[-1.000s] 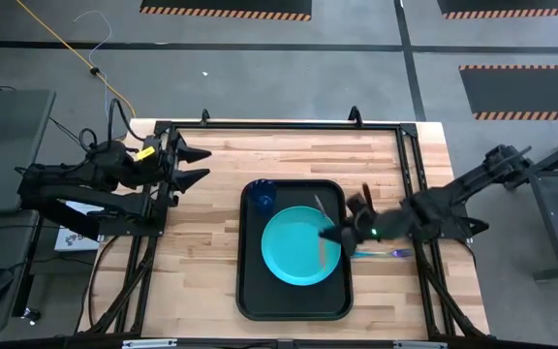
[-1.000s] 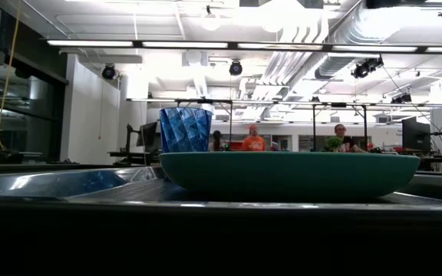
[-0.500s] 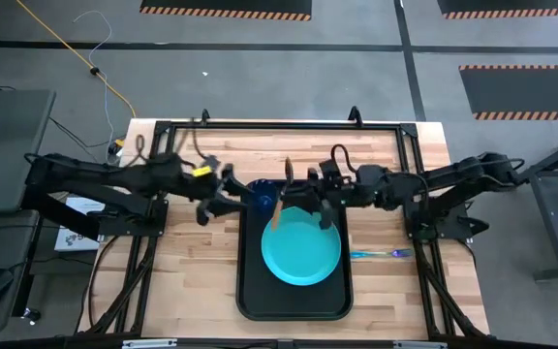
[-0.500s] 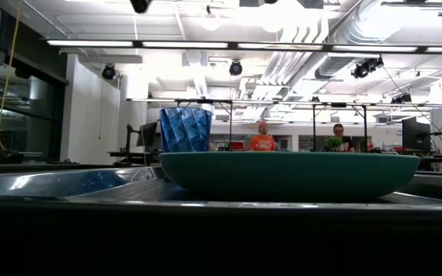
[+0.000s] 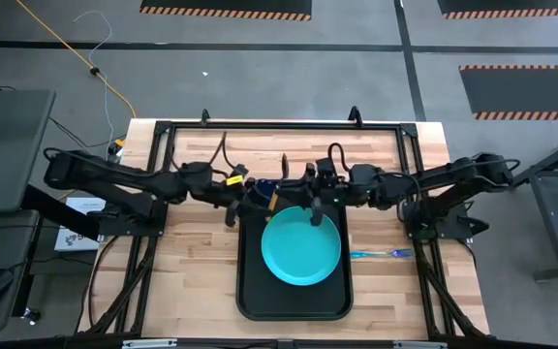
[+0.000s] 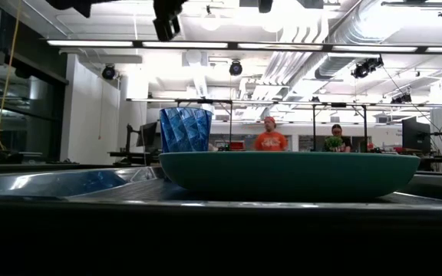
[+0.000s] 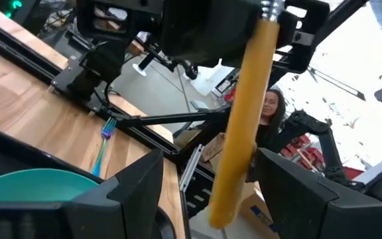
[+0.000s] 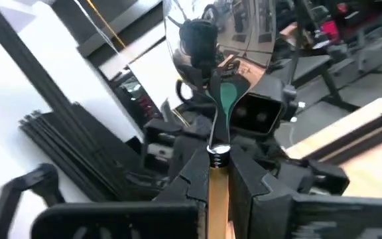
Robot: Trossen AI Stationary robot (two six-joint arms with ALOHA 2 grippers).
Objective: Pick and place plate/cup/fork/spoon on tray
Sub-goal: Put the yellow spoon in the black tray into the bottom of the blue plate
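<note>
Above the far end of the tray: both grippers meet in the air, over the cup's corner.
Right gripper (image 8: 217, 192): fingers clamped tight on the spoon (image 8: 219, 66), holding it by the orange-tan handle just below the metal collar, with the shiny bowl pointing away from the wrist.
Left gripper (image 7: 207, 199): fingers spread wide, one on each side of the spoon's handle (image 7: 241, 113), not touching it; nothing held.
Handle between the fingers: it hangs in the gap of the left gripper, its free end reaching down between them.
Tray (image 5: 250, 301): black, lying in the middle of the wooden table (image 5: 192, 281).
Plate (image 5: 301, 247): teal, resting flat on the tray and filling most of its width.
Cup (image 6: 185, 129): dark blue, upright on the tray at its far left corner, just beside the plate.
Fork (image 5: 381, 254): lies on the bare wood to the right of the tray, close to its rim and off it.
Room behind: two people (image 6: 270, 138) stand far back, seen in the low view.
</note>
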